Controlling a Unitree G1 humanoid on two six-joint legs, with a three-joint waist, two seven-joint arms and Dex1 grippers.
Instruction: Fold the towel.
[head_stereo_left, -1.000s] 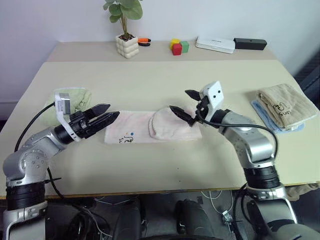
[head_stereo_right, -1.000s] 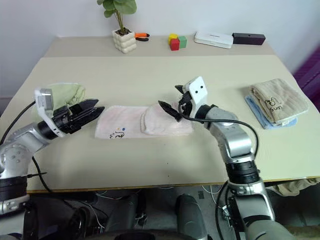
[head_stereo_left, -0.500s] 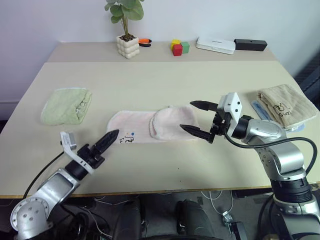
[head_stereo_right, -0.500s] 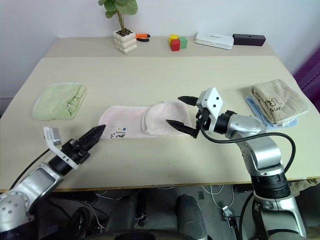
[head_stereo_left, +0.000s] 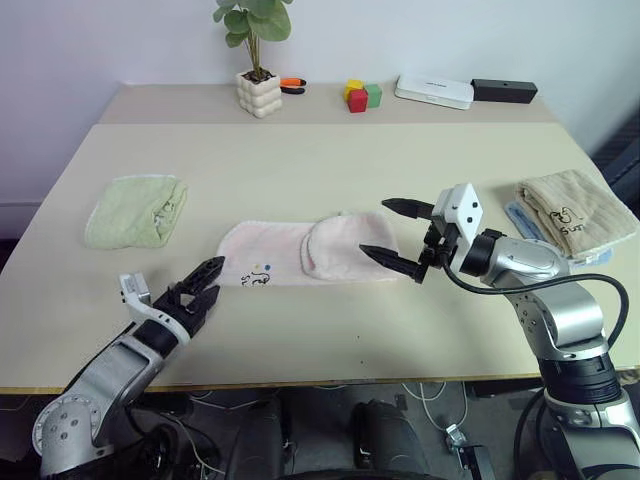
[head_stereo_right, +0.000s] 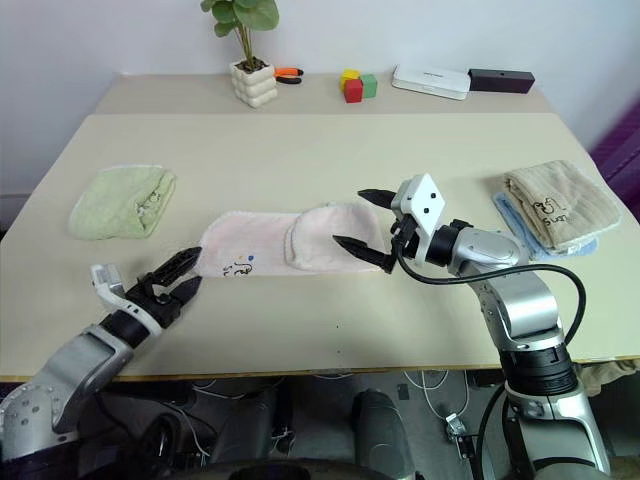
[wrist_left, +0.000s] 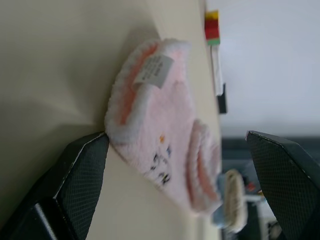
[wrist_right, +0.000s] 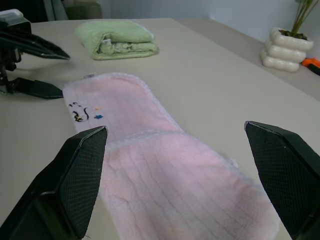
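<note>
The pink towel is fluffy terry cloth on a smooth, matt beige table.

Beige table: pink towel, green towel, beige towel.

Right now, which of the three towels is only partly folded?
The pink towel at table centre: its right end is flapped over. The green and beige ones are folded bundles.

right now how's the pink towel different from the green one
The pink towel lies stretched long across the table's middle, only its right end folded over; the green towel is a compact folded bundle near the left edge. The pink one shows a dark printed mark. Both are soft terry, and neither is held.
</note>
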